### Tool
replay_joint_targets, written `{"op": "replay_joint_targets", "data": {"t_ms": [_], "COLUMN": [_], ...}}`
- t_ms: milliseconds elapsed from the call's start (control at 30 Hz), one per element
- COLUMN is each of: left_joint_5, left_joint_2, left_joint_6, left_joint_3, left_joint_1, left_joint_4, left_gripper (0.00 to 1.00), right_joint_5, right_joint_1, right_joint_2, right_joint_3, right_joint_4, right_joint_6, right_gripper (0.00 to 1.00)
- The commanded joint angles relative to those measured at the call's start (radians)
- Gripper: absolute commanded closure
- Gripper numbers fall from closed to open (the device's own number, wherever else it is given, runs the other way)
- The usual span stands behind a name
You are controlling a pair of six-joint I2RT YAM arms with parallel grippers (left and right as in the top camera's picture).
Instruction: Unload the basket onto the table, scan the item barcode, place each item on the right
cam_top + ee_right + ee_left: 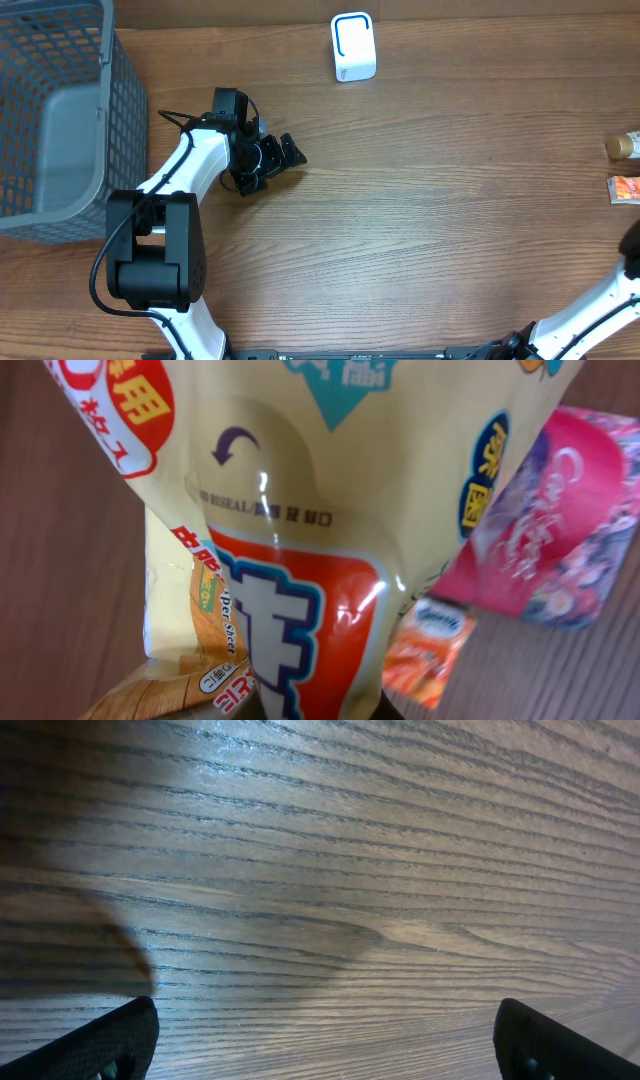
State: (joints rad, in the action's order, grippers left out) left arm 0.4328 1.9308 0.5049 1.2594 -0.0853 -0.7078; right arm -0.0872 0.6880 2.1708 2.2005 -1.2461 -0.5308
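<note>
A yellow pouch [300,510] with red, white and blue lettering fills the right wrist view. It narrows toward the bottom middle of that view, where my right gripper is shut on it; the fingers themselves are hidden behind it. Both arms show in the overhead view, the right one leaving the frame at the right edge. The white scanner [353,47] with a blue outline stands at the back of the table. My left gripper [272,168] is open and low over bare wood, left of centre, and nothing lies between its fingertips [110,1040].
A grey mesh basket [115,110] takes up the far left. At the right edge lie a brown-capped item [622,147] and an orange packet [625,189]. Under the pouch are a pink packet [560,530] and a small orange packet [425,650].
</note>
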Motion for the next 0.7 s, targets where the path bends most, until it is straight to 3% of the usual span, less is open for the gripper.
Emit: {"op": "replay_joint_targets", "data": {"t_ms": [0, 67, 100, 133, 167, 267, 500, 667], "left_joint_5": [-0.004, -0.004, -0.004, -0.004, -0.004, -0.004, -0.004, -0.004], "left_joint_2": [-0.028, -0.028, -0.028, -0.028, -0.028, -0.028, -0.028, -0.028], "left_joint_6": [-0.011, -0.011, -0.011, -0.011, -0.011, -0.011, -0.011, -0.011], "left_joint_3": [0.015, 0.015, 0.015, 0.015, 0.015, 0.015, 0.015, 0.015], "left_joint_1": [-0.007, -0.007, -0.007, -0.007, -0.007, -0.007, -0.007, -0.007], "left_joint_4": [0.002, 0.002, 0.002, 0.002, 0.002, 0.002, 0.002, 0.002], "left_gripper": [0.00, 0.00, 0.00, 0.00, 0.00, 0.00, 0.00, 0.00], "right_joint_5": [-0.013, -0.018, -0.017, -0.015, 0.008, 0.096, 0.341, 0.406], "right_joint_1": [0.042, 0.056, 0.060, 0.061, 0.061, 0.061, 0.052, 0.003], "right_joint_2": [0.051, 0.072, 0.074, 0.074, 0.074, 0.062, -0.107, -0.261], "right_joint_3": [-0.018, -0.020, -0.020, -0.016, 0.000, 0.053, 0.122, 0.121], "right_joint_4": [0.019, 0.030, 0.037, 0.040, 0.032, -0.008, -0.106, -0.320], "right_joint_6": [0.007, 0.008, 0.011, 0.011, 0.032, 0.067, 0.067, 0.068], "right_gripper": [0.93, 0.73, 0.58, 0.31, 0.18, 0.08, 0.06, 0.00]}}
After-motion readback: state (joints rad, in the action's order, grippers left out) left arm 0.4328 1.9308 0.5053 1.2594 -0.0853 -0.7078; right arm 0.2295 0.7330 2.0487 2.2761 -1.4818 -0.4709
